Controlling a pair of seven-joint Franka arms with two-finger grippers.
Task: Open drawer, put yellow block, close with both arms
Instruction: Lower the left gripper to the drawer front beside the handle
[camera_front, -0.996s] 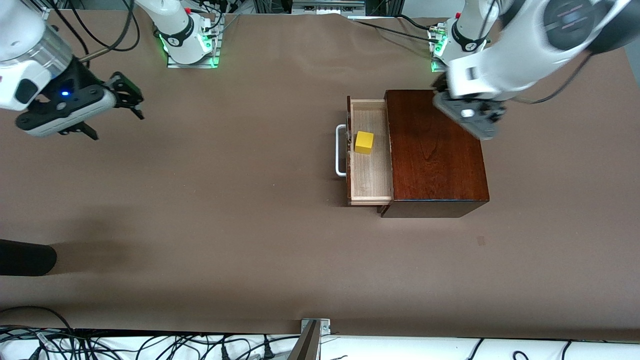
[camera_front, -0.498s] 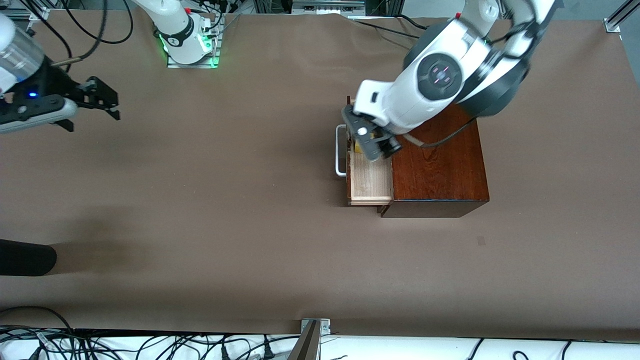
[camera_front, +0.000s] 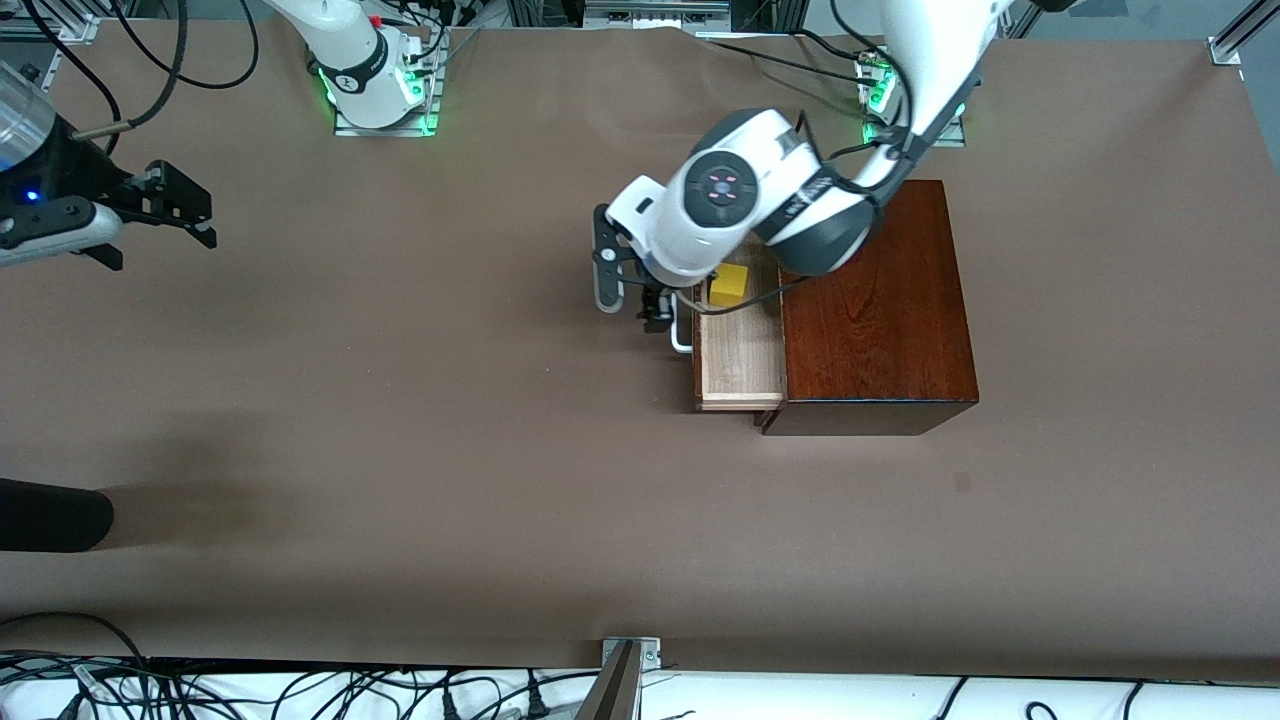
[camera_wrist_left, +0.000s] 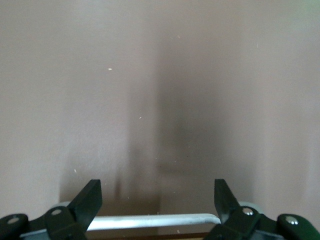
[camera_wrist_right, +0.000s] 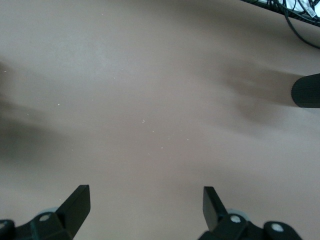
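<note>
The drawer (camera_front: 740, 355) stands pulled out of the dark reddish-brown wooden box (camera_front: 870, 300). The yellow block (camera_front: 730, 283) lies in the drawer's pale tray, partly hidden by the left arm. My left gripper (camera_front: 652, 312) is down at the white bar handle (camera_front: 682, 338), in front of the drawer. In the left wrist view the handle (camera_wrist_left: 155, 220) runs between the spread fingers of the left gripper (camera_wrist_left: 156, 200), which is open. My right gripper (camera_front: 170, 205) is open and empty over bare table at the right arm's end; it also shows in the right wrist view (camera_wrist_right: 145, 202).
A dark rounded object (camera_front: 50, 515) pokes in at the table's edge at the right arm's end, nearer the front camera; it also shows in the right wrist view (camera_wrist_right: 306, 90). A metal bracket (camera_front: 630, 655) and cables line the front edge.
The left arm swung from over the box, across the drawer, down to the handle. The right gripper drifted farther toward the right arm's end of the table.
</note>
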